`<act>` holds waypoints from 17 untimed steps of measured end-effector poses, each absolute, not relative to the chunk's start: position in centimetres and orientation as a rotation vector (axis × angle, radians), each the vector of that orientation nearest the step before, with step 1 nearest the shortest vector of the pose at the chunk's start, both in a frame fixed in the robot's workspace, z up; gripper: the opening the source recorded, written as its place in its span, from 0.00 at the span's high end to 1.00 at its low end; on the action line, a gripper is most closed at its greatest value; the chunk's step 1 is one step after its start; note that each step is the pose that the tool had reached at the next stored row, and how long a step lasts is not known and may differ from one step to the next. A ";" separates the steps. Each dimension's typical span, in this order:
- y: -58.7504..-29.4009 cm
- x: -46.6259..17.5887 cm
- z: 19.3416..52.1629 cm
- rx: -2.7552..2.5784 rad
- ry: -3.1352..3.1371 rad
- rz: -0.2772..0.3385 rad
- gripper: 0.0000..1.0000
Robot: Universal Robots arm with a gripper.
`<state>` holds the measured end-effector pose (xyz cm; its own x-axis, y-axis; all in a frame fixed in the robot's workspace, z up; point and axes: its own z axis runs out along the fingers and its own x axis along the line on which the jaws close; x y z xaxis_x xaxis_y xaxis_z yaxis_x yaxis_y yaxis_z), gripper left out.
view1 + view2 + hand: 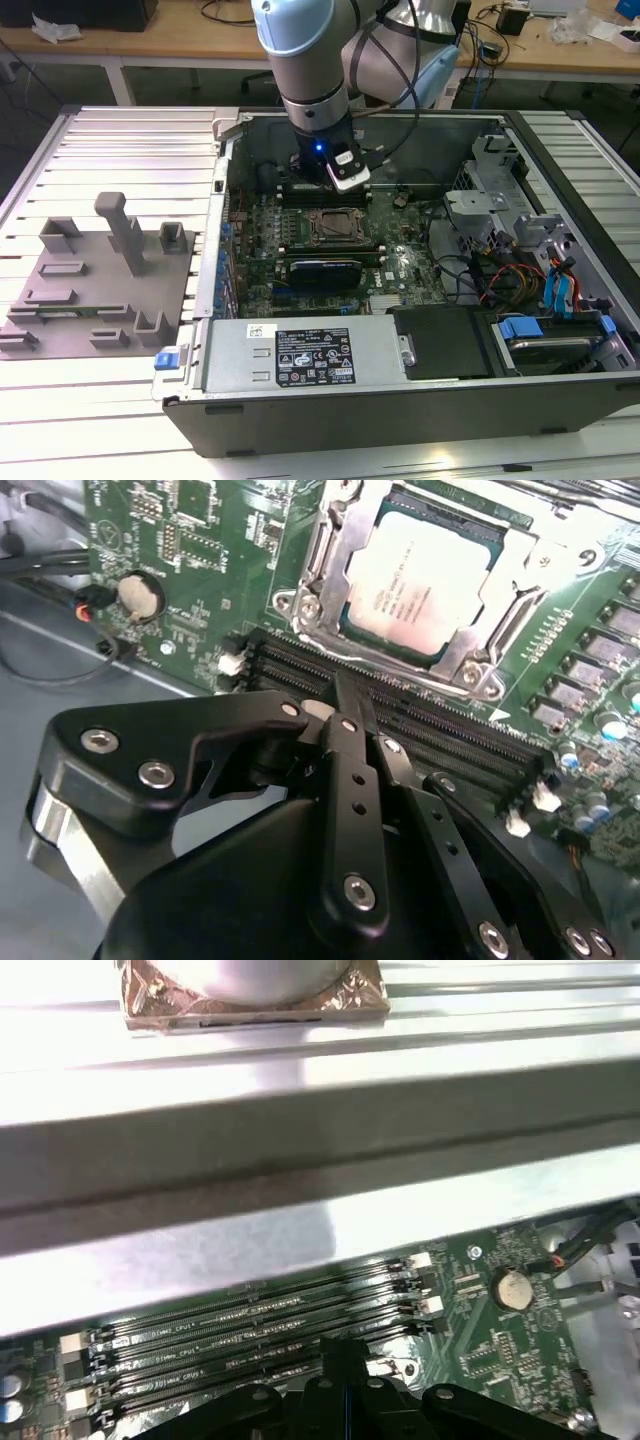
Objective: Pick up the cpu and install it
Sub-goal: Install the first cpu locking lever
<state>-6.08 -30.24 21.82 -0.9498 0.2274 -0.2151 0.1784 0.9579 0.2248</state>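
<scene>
The cpu is a pale silvery square lying flat inside the metal-rimmed socket frame on the green motherboard. In the second wrist view my gripper hangs just beside the socket, over the black memory slots, its two fingers pressed together with nothing between them. The exterior view shows the gripper inside the open computer case, just behind the socket. In the first wrist view the gripper sits above the memory slots.
A grey moulded tray lies on the slatted table at the exterior view's left. A long silver labelled box fills the case's front. Drive bays and cables crowd the right side. The case wall stands close behind the gripper.
</scene>
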 end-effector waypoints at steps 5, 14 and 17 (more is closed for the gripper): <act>-30.2 -6.1 22.6 0.298 2.870 0.268 0.89; -30.2 -6.1 22.6 0.299 2.892 0.080 0.89; -30.2 -6.1 22.6 0.302 2.899 0.033 0.89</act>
<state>-6.08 -30.24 22.60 -0.9533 0.2058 -0.2212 0.2008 0.9786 0.0452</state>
